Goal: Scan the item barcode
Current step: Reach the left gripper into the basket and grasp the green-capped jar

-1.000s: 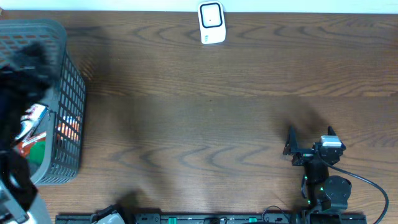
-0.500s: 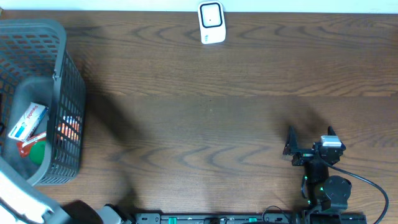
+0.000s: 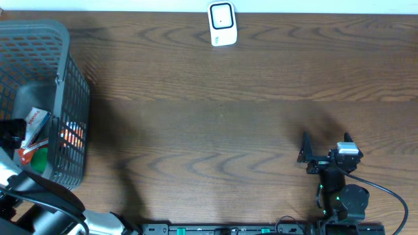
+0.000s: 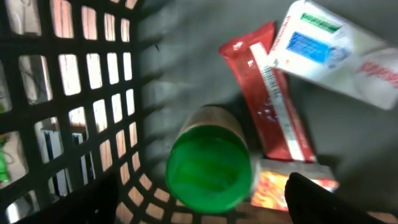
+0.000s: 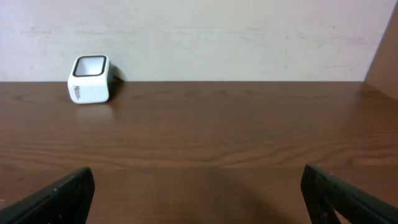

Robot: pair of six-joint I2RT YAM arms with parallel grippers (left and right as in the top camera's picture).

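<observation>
Left claw (image 3: pixel 9 132) spread in basket (image 3: pixel 72 98), fingertips cut off | right claw (image 3: pixel 325 138) spread | orange packet (image 4: pixel 280 186) half hidden

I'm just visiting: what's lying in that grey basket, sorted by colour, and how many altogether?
Green, green-lidded jar: 1
Red, red packet: 1
White, white box: 1
Orange, orange packet: 1
Total in the basket: 4
</observation>
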